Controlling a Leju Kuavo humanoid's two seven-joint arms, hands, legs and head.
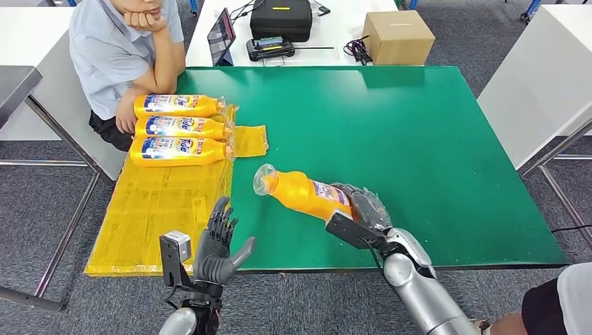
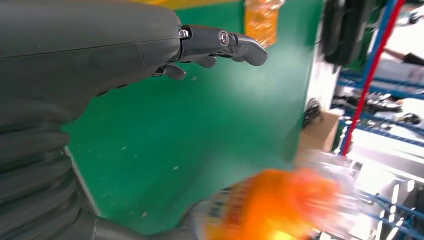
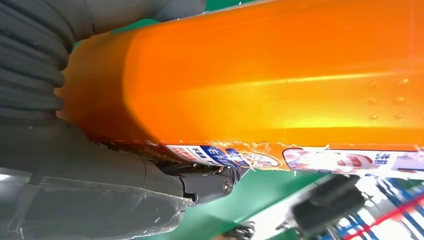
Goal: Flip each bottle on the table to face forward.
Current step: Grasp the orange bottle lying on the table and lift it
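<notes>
Our right hand (image 1: 364, 207) grips a tilted bottle (image 1: 301, 193) above the surface (image 1: 419, 139); our left hand (image 1: 218, 246) hovers upright, fingers spread, empty.

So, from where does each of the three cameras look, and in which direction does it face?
Head view: high on the body, facing forward and down at the green table; both silver arms show, with the open left hand and the right hand gripping the orange plastic bottle.
Left wrist view: behind the left hand, looking across the table.
Right wrist view: behind the right hand, close against the bottle.
Shared: all three views show the bottle and the table.
</notes>
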